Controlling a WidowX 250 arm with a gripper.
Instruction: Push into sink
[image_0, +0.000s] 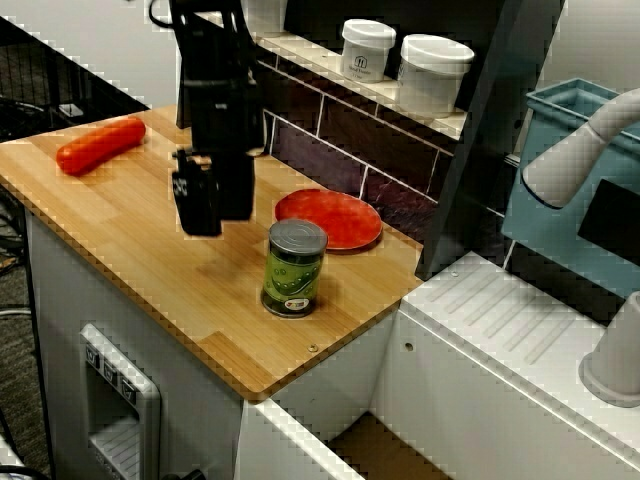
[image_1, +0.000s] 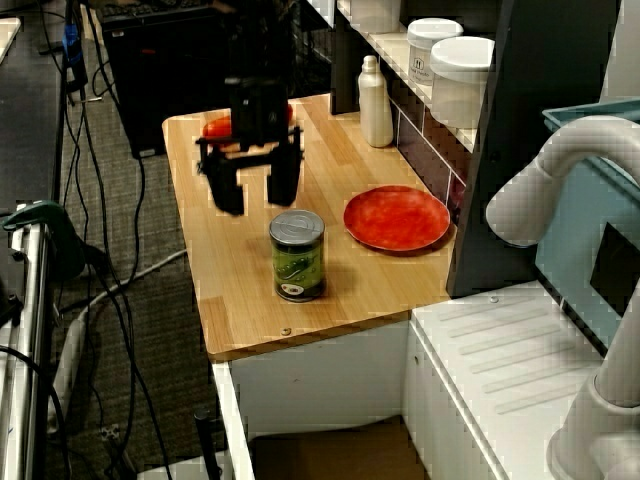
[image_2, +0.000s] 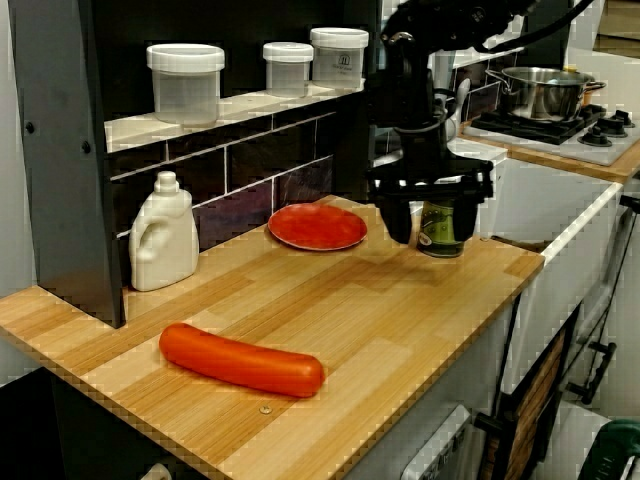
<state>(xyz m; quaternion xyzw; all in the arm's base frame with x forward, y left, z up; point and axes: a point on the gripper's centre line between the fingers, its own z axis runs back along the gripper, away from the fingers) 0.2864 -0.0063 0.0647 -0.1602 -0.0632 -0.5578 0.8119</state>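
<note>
A green-labelled tin can (image_0: 294, 268) (image_1: 298, 255) stands upright on the wooden counter (image_0: 150, 250), near the end that borders the sink. The sink (image_0: 372, 448) (image_1: 322, 456) lies below that counter end, white-walled with a brown bottom; the view from the counter's far end shows it as a white basin (image_2: 556, 205). My black gripper (image_0: 218, 215) (image_1: 255, 192) (image_2: 435, 218) hangs open and empty just above the counter. It is a short way from the can, on the side away from the sink, and does not touch it.
A red plate (image_0: 329, 218) lies beside the can by the tiled wall. A red sausage (image_2: 240, 360) lies at the far counter end, with a white bottle (image_2: 163, 240) nearby. Jars (image_0: 433, 72) fill the shelf. A ribbed drainer (image_0: 510, 320), white faucet (image_0: 570, 150) and teal bin (image_0: 560, 190) flank the sink.
</note>
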